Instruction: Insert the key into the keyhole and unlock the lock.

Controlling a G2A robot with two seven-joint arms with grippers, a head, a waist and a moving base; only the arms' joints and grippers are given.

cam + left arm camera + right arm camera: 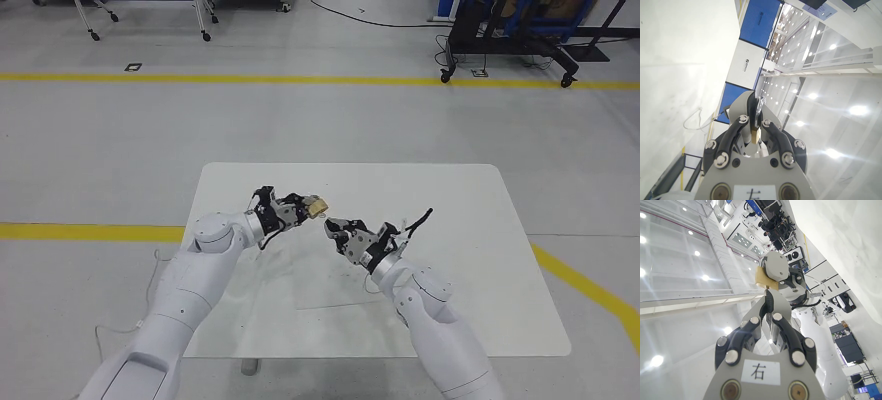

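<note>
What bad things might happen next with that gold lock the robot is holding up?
1. The lock sits pinched in the left gripper, up above the table. Twisting could make it turn in the grip or slip out and fall.
2. Only a tiny bit of what looks like the key shows between the right gripper and the lock's underside. If it goes in crooked, it may jam.
</note>
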